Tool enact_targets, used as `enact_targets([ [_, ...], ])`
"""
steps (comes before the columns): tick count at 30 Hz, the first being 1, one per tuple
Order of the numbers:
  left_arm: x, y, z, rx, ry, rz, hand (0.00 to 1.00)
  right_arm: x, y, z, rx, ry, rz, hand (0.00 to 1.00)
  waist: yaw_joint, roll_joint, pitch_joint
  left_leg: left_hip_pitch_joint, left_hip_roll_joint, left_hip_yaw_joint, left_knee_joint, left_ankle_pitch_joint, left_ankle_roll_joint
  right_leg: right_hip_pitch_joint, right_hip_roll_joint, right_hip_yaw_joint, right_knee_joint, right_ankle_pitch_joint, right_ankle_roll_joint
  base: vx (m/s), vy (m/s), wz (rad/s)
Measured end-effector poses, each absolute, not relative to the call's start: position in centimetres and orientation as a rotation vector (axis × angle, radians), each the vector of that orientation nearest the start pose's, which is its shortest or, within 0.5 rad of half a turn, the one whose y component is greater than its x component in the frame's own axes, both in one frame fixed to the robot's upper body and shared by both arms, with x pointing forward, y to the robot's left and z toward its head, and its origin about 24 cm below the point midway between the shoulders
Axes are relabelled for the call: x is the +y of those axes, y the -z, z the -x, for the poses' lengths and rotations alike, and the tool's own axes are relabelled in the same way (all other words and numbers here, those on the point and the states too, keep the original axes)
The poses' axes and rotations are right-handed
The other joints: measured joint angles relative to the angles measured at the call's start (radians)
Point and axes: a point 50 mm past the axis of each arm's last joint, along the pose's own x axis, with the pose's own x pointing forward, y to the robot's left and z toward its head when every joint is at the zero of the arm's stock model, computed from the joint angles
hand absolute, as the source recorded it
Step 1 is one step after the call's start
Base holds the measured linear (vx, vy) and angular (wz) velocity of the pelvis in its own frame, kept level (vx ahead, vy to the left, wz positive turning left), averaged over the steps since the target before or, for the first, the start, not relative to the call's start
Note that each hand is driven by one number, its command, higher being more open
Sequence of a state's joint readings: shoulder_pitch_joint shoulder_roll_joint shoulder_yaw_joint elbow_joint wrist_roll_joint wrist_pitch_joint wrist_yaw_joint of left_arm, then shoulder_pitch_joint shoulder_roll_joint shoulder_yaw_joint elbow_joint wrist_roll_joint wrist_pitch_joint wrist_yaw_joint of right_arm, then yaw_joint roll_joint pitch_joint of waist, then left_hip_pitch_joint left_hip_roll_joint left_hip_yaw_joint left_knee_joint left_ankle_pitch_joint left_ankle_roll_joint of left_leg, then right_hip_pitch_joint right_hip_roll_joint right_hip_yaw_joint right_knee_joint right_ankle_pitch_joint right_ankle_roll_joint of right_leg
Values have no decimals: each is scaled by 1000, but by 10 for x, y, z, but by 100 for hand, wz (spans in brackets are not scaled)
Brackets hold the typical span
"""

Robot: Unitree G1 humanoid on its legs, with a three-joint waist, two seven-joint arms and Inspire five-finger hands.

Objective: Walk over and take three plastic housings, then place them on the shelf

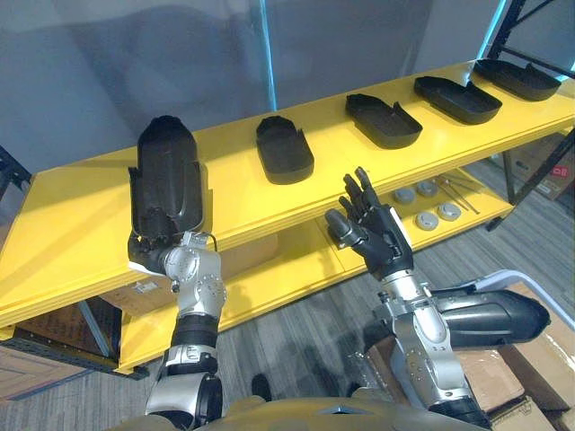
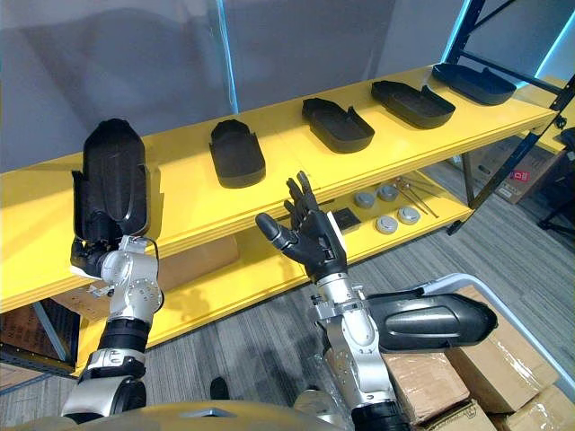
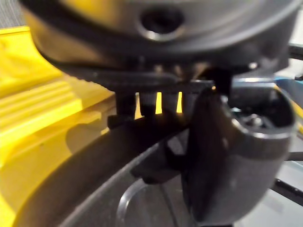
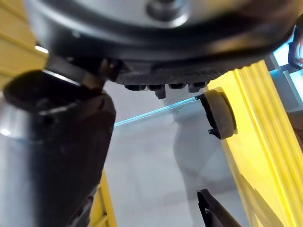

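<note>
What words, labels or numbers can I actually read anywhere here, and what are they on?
None can be read.
Right-hand cardboard box: red print, too blurred.
Left-hand cardboard box: white label, too small.
Black housings and yellow shelf: no writing visible.

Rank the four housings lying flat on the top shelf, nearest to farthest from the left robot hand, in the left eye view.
From the left robot hand, which grips the upright housing:
1. Leftmost flat housing, just to its right.
2. Second housing, further right.
3. Third housing, right again.
4. Rightmost housing, at the far right end.
</note>
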State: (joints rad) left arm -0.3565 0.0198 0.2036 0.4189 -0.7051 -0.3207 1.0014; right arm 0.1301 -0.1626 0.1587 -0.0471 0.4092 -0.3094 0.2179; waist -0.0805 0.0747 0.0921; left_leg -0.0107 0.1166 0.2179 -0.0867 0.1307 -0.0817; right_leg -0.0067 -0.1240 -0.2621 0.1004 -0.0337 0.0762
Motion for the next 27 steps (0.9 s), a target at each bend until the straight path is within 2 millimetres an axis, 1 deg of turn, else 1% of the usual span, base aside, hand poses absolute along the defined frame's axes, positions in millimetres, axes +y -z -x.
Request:
enact_targets([
  [4, 222, -38, -289, 74, -1210, 869, 0, -145, -56, -221, -237, -292, -255, 100, -4, 12, 14, -11, 5, 15, -2, -1, -1, -10, 5, 14, -1, 7, -4, -13, 6, -5],
  [5, 222, -40, -290, 62, -1204, 885, 0, -144, -57, -221, -243, -294, -255, 100, -7, 8, 23, -16, 2, 16, -2, -1, -1, -11, 6, 13, -6, 8, -4, -28, 20, 10],
  [6, 222, -44, -292, 45, -1189, 904, 0, -144, -59, -221, -252, -298, -255, 100, -7, 15, 34, -16, 2, 16, -2, -1, -1, -11, 6, 12, -13, 16, -5, -48, 21, 8],
  [7, 222, -45, -292, 40, -1181, 918, 0, -143, -60, -221, -255, -299, -255, 100, -7, 11, 41, -18, 2, 17, -2, -2, -1, -11, 6, 9, -17, 17, -5, -61, 12, 6],
  [8, 222, -49, -293, 26, -1161, 952, 0, -142, -61, -221, -258, -301, -259, 100, -6, 5, 51, -21, 1, 22, -1, -10, -11, -9, 4, 7, -30, 18, -7, -46, 23, 4],
  [9, 223, -52, -291, 12, -1145, 993, 0, -140, -61, -221, -260, -302, -268, 100, -5, -1, 56, -39, -2, 24, 34, -20, -3, -10, 1, 7, -46, 19, -8, 0, 0, 0],
  [10, 223, -53, -289, 5, -1137, 1011, 0, -140, -62, -221, -262, -300, -269, 100, -4, 2, 56, -53, 1, 21, 53, -25, 4, -7, 4, 8, -49, 21, -5, 6, 25, -9],
  [11, 224, -54, -283, -14, -1113, 1040, 0, -139, -62, -221, -263, -296, -269, 100, -3, 7, 59, -56, 2, 20, 65, -24, 5, 1, 10, 9, -53, 31, 3, 0, 0, 0],
  [12, 222, -54, -277, -35, -1068, 1046, 0, -139, -62, -220, -264, -290, -272, 100, -5, 1, 67, -56, 0, 18, 64, -24, 5, 13, 8, 8, -67, 35, 9, 5, 15, 8],
  [14, 214, -60, -273, -57, -985, 1068, 0, -139, -66, -220, -278, -276, -276, 100, -6, -5, 79, -64, -10, 14, 35, -26, 2, 6, 2, 6, -77, 35, 9, 12, 55, 35],
  [15, 209, -66, -271, -65, -937, 1081, 0, -136, -69, -221, -290, -268, -288, 100, -5, -29, 94, -73, -36, 15, 47, -24, 17, -5, -27, 3, -93, 41, 5, 25, 90, 30],
  [16, 205, -68, -269, -68, -919, 1090, 0, -135, -69, -222, -294, -260, -294, 100, 0, -34, 101, -88, -38, 7, 96, -21, 35, -5, -34, 5, -85, 47, 5, 93, 76, 2],
  [17, 201, -68, -261, -69, -900, 1096, 0, -136, -69, -222, -289, -244, -298, 100, 11, -26, 105, -73, -35, -5, 112, -32, 54, -1, -23, 15, -79, 64, 19, 114, 30, -1],
  [18, 196, -68, -256, -59, -876, 1103, 0, -133, -68, -220, -283, -231, -315, 100, 5, -33, 104, -62, -51, -10, 95, -34, 54, 11, -33, 19, -85, 67, 23, 137, 41, 4],
  [21, 188, -69, -249, -28, -829, 1088, 0, -129, -67, -220, -276, -228, -323, 100, 8, -35, 105, -56, -75, -15, 81, -28, 57, 11, -51, 22, -77, 80, 31, 95, 58, 17],
  [23, 184, -71, -245, -16, -800, 1070, 0, -128, -66, -220, -271, -218, -330, 100, 23, -36, 105, -54, -77, -17, 80, -30, 63, 11, -53, 21, -72, 79, 29, 108, 23, 8],
  [26, 182, -75, -239, -23, -777, 1067, 0, -129, -66, -221, -268, -190, -337, 100, 24, -39, 107, -49, -75, -27, 80, -29, 64, 18, -50, 14, -69, 74, 26, 84, -19, 7],
  [27, 181, -79, -237, -35, -754, 1069, 0, -130, -66, -221, -265, -177, -339, 100, 22, -41, 108, -49, -74, -30, 79, -30, 64, 19, -48, 11, -69, 71, 24, 59, -21, 2],
])
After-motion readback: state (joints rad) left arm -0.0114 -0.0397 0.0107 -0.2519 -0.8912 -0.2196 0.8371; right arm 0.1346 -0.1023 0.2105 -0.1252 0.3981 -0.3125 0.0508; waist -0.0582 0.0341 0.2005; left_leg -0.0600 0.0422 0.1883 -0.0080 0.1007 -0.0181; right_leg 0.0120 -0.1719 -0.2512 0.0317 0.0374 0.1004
